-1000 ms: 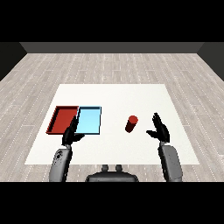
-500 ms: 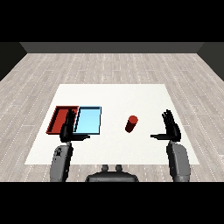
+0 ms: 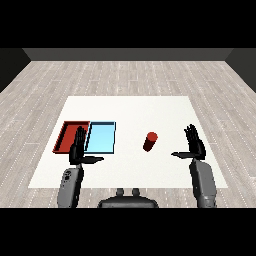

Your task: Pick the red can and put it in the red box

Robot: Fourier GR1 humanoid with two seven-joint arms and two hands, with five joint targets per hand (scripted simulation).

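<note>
Fingers [image 3: 191, 134] straight, red can [image 3: 149, 141] beside light blue tray [image 3: 101, 138]

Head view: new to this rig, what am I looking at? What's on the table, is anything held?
This is the view from the robot's head, looking down and forward across a white table. The two grey forearms coming in from the lower corners are its own. Each ends in a black robot hand: the left robot hand at the view's left, the right robot hand at the view's right.

On the table, a red tray and a light blue tray lie side by side on the left. A red can stands upright to the right of them, apart from both.

Nothing is held. Both hands are open with straight fingers. The right one is beside the can, not touching it.
</note>
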